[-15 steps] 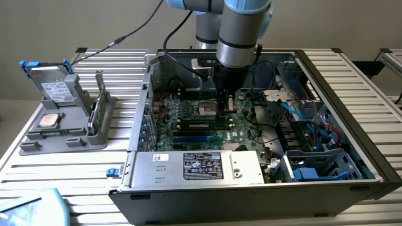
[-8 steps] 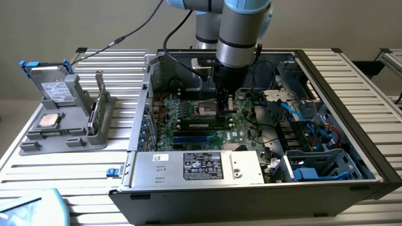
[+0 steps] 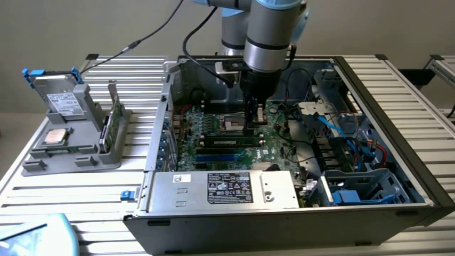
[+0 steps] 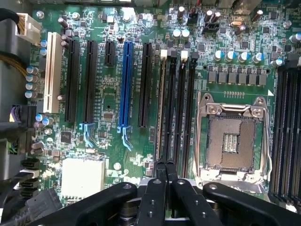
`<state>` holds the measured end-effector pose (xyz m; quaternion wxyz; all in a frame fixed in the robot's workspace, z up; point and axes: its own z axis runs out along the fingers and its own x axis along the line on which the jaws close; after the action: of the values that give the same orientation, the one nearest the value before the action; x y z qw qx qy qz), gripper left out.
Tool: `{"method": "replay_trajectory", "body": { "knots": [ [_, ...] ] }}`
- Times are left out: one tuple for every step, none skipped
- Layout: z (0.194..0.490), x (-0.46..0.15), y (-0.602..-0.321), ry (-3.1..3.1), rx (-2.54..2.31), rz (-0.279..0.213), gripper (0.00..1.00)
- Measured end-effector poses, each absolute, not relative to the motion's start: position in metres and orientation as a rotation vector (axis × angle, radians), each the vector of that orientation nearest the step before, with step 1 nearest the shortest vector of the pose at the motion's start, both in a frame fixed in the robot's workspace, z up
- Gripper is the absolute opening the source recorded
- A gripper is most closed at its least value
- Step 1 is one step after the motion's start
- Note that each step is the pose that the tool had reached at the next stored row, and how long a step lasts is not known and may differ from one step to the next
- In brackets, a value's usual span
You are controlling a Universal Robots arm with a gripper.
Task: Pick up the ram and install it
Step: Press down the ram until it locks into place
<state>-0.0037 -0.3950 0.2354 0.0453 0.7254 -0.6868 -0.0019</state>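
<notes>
Could have gone wrong through uneven pressure: bearing on one end only of the ram [image 3: 227,142] might have tipped it in its memory slot [image 4: 173,108], left the far end proud and unlatched, or flexed the motherboard [image 3: 213,128]. Could also have clipped the open processor socket [image 3: 233,124], just beside the gripper [image 3: 254,118] at nine o'clock in the exterior view. Found the ram lying along the slot, stretching off toward eight o'clock from the gripper. Reached straight down from twelve o'clock into the open case [image 3: 398,101], arm [image 3: 274,32] near vertical, wrist squared to the board. Kept the jaws drawn together over the stick's near end; not pinching its top edge.
</notes>
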Motion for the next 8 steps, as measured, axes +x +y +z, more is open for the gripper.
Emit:
{"method": "replay_trajectory", "body": {
  "knots": [
    [0.235, -0.006, -0.395, -2.098, 2.216, -0.004, 0.1],
    [0.235, -0.008, -0.395, -2.099, 2.217, -0.003, 0.1],
    [0.235, -0.01, -0.395, -2.099, 2.217, -0.002, 0.1],
    [0.235, -0.012, -0.395, -2.099, 2.217, -0.001, 0.1],
    [0.235, -0.014, -0.395, -2.1, 2.218, -0.001, 0.1],
    [0.235, -0.016, -0.395, -2.1, 2.218, 0.0, 0.1],
    [0.235, -0.018, -0.395, -2.1, 2.218, 0.001, 0.1],
    [0.235, -0.019, -0.395, -2.101, 2.218, 0.001, 0.1]
  ]
}}
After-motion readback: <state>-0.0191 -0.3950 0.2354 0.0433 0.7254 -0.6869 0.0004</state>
